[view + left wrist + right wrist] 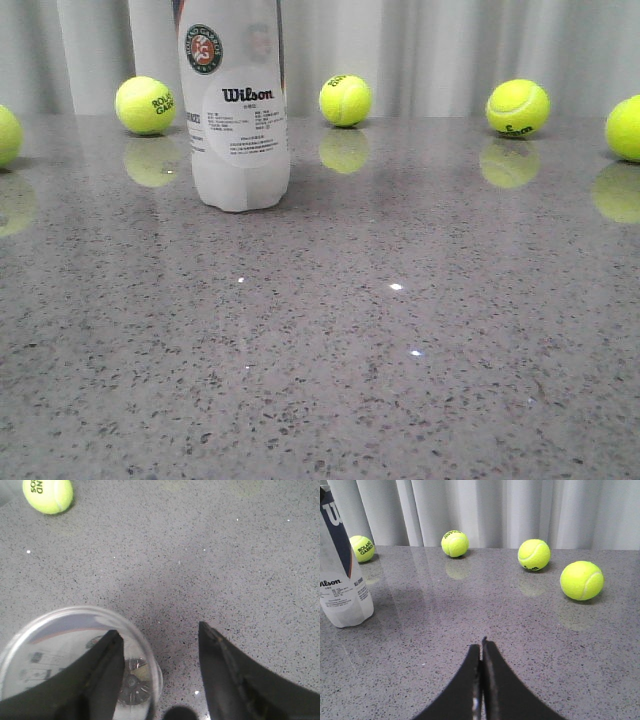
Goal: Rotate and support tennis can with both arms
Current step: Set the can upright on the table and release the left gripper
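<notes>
The tennis can (240,130) stands upright on the grey speckled table (400,350), left of the middle, Wilson label facing me; its top is cut off by the frame. The left wrist view looks down at a slant onto the can's top (55,635). My left gripper (159,629) is open above it, one finger (107,665) over the top and the other (225,670) outside over the table. My right gripper (481,645) is shut and empty, well above the table, well to the right of the can (342,590). Neither gripper shows in the front view.
Several yellow-green tennis balls lie along the back of the table by the curtain: one (145,105) just left of the can, others (345,100) (517,107) to its right. Further balls lie at both side edges. One ball (48,495) shows in the left wrist view.
</notes>
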You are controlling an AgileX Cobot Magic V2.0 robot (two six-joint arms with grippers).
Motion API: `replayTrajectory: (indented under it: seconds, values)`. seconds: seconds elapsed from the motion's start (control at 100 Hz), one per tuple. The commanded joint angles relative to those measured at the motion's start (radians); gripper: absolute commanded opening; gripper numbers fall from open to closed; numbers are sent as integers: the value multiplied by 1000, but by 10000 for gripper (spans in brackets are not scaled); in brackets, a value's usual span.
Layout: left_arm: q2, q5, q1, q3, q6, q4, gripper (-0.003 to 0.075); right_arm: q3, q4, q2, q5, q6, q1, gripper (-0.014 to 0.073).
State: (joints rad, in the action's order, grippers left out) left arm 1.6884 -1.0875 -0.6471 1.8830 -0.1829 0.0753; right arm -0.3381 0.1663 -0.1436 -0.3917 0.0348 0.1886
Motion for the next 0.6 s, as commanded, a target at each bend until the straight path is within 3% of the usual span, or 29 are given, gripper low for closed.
replayTrajectory:
  seconds: [0.0,0.16,0.31,0.59]
  values:
    - [-45,72,0,37,-4,12,319,-27,-6,-9,80,1,-6,-58]
    - [-99,133,-3,33,-4,12,234,-27,-6,-9,80,1,-6,-58]
    - [-177,214,-3,-51,5,-14,-20,-27,-6,-9,80,1,-6,-58]
    - [-362,451,-3,-403,57,-22,-19,-27,-6,-9,80,1,-6,-58]
